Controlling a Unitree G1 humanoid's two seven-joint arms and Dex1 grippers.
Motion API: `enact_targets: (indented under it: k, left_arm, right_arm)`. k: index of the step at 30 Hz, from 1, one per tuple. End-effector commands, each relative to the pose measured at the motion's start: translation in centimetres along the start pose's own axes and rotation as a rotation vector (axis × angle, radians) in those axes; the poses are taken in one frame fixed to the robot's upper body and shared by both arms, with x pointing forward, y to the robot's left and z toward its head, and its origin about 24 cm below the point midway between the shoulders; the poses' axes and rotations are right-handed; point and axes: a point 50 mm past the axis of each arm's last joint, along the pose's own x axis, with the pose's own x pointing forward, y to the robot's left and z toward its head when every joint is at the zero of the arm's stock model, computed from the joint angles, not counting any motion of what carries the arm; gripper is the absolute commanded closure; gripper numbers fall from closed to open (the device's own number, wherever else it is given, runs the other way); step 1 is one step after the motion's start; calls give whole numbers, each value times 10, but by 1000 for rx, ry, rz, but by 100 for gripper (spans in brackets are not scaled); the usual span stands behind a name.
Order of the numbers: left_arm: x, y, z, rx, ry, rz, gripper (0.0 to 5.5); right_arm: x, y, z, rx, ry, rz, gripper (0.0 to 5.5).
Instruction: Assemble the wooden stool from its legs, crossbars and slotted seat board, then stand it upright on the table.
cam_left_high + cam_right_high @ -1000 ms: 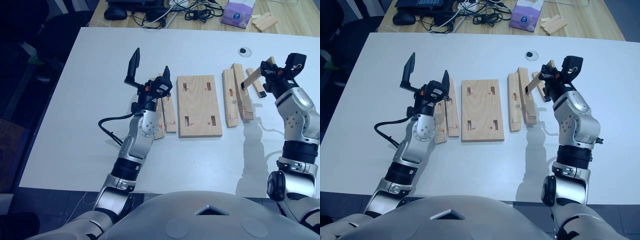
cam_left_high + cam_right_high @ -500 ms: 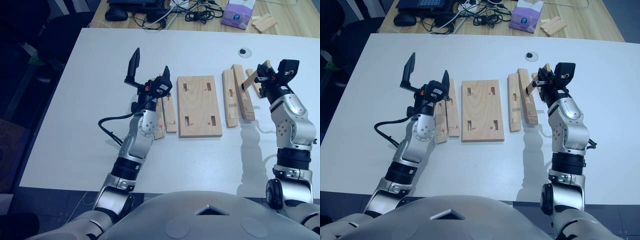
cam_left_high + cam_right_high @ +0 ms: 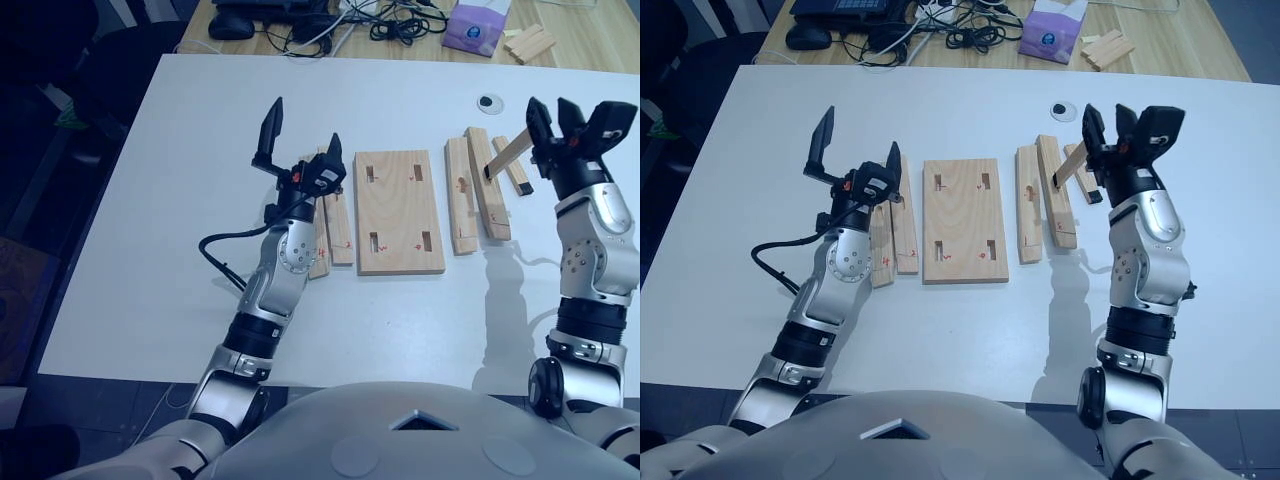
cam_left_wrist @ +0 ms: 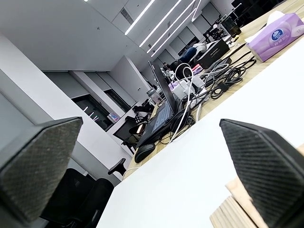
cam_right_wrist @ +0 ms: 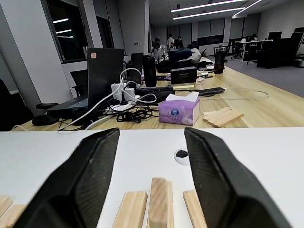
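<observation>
Left gripper (image 3: 305, 120) and right gripper (image 3: 548, 108), jaws apart and empty; legs (image 3: 340, 225) beneath left jaws, tilted crossbar (image 3: 507, 150) beside right.

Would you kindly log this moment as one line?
left gripper open by legs | right gripper open by crossbar | seat board flat, unassembled

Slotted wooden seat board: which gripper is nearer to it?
Left. The left gripper hovers just left of the slotted wooden seat board; the right gripper is farther, past the pale wooden planks on its right.
</observation>
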Motion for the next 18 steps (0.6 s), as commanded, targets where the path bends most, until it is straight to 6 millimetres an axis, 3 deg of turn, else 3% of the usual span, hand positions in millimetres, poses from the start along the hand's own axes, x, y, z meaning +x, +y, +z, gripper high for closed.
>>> enact_targets:
  k: [1, 3, 6, 7, 8, 10, 11, 14, 16, 18]
  left_arm:
    - [0, -1, -4, -6, 16, 0, 10]
    - [0, -1, -4, -11, 17, 3, 10]
    - [0, -2, -3, -18, 10, -2, 10]
    - [0, -2, -3, -19, 8, -3, 10]
    - [0, -3, -3, -21, 8, -6, 10]
    - [-1, -4, -3, -22, 8, -11, 10]
    - [-2, -5, -3, -23, 7, -15, 10]
    - [-2, -5, -2, -26, 4, -20, 10]
    - [-2, -5, -2, -26, 1, -23, 10]
    - [-2, -5, -2, -26, -4, -28, 10]
  right_arm:
    - [14, 4, 50, 4, -186, 7, 229]
    - [27, 6, 81, 8, -270, 10, 194]
    - [44, 15, 116, 50, -337, 54, 194]
    - [50, 18, 122, 41, -328, 62, 194]
    - [56, 19, 115, 16, -255, 56, 194]
    - [61, 16, 69, -24, 14, 57, 194]
    - [56, 9, 30, -3, 191, 42, 194]
    - [29, -2, -58, 51, 542, 17, 194]
    - [20, -2, -85, 70, 596, -10, 194]
    - [28, 6, -77, 99, 486, 6, 194]
